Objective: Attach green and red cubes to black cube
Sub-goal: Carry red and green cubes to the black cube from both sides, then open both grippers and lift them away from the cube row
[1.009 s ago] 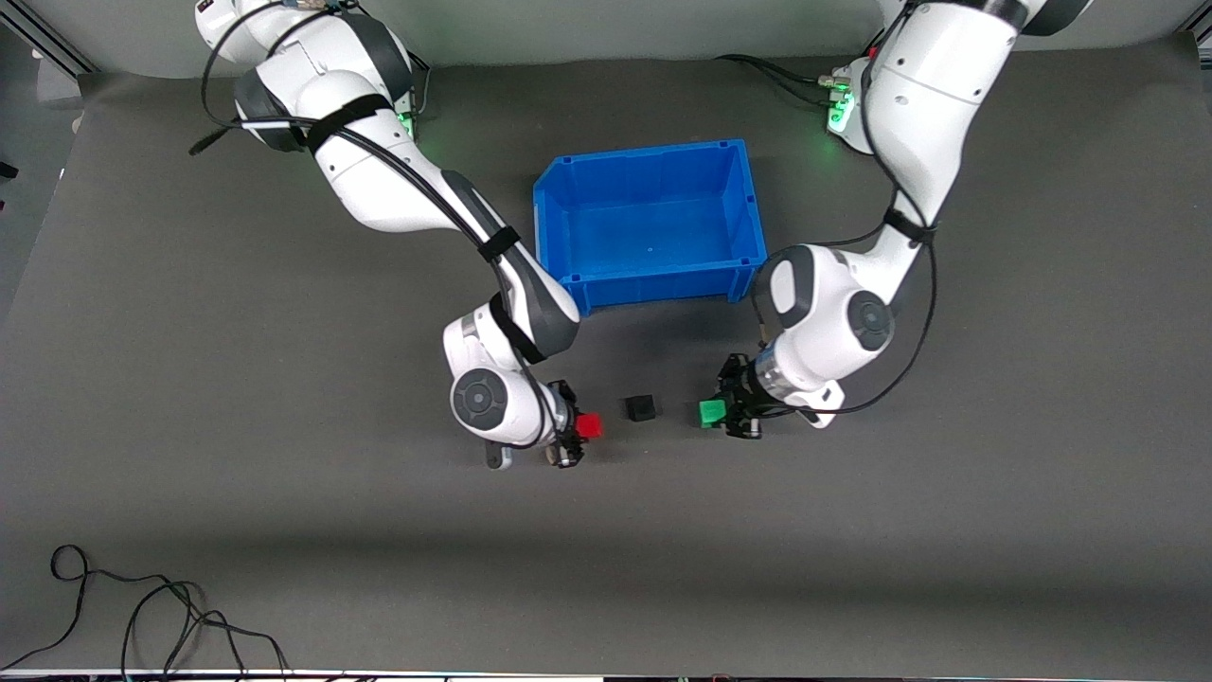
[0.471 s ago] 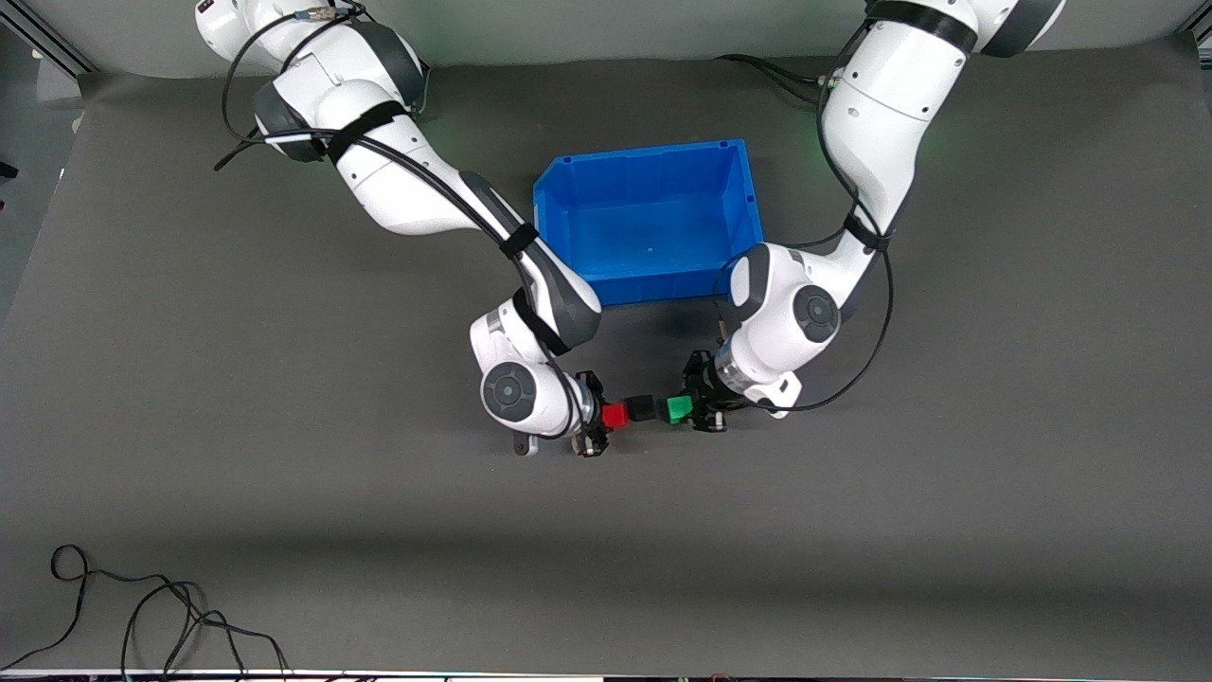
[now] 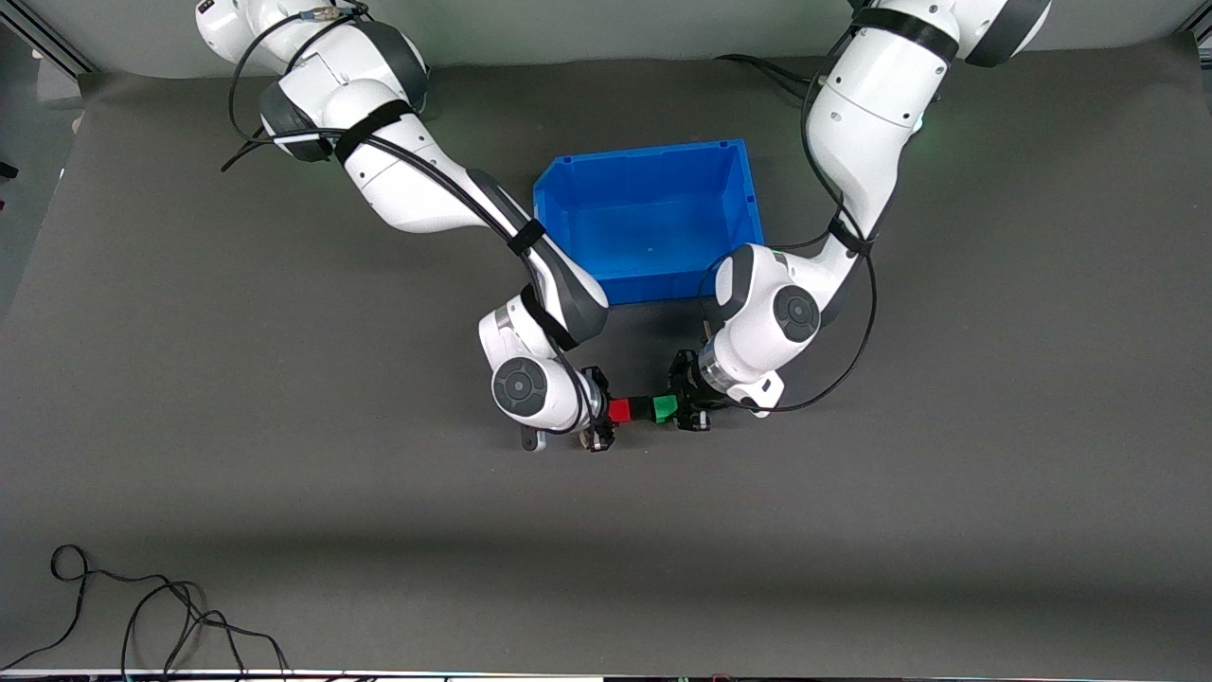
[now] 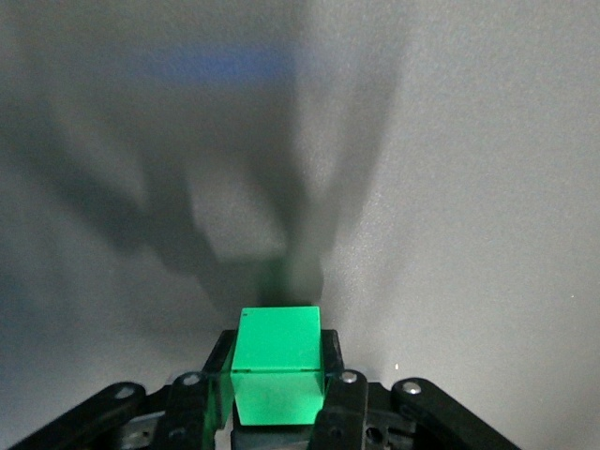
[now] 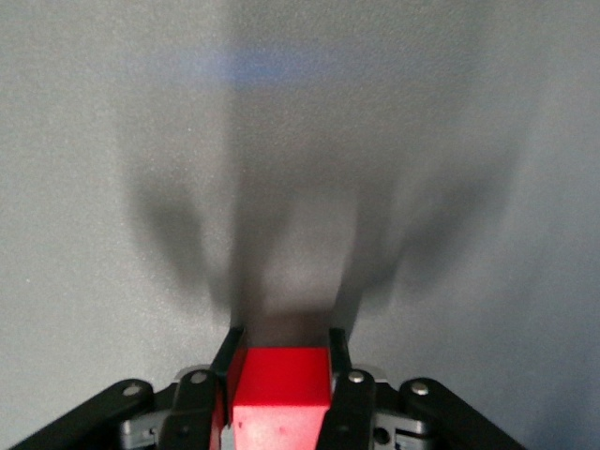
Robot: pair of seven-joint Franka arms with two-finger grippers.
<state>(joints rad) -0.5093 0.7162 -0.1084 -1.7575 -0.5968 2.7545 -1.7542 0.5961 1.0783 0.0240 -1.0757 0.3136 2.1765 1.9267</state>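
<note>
In the front view the black cube (image 3: 641,408) sits on the dark mat between the red cube (image 3: 619,410) and the green cube (image 3: 665,408); the three form one tight row with no gap showing. My right gripper (image 3: 613,414) is shut on the red cube (image 5: 280,380), its fingers (image 5: 228,361) flanking the cube's sides. My left gripper (image 3: 672,410) is shut on the green cube (image 4: 277,361), which fills the space between its fingers (image 4: 330,361). In both wrist views the held cube hides the black cube.
A blue bin (image 3: 663,284) stands open on the mat, farther from the front camera than the row of cubes, between the two forearms. A loose black cable (image 3: 142,616) lies near the table's front edge toward the right arm's end.
Both grippers have come together from either side, carrying their cubes inward. The gaps beside the black cube have closed, and red and green now sit against it.
</note>
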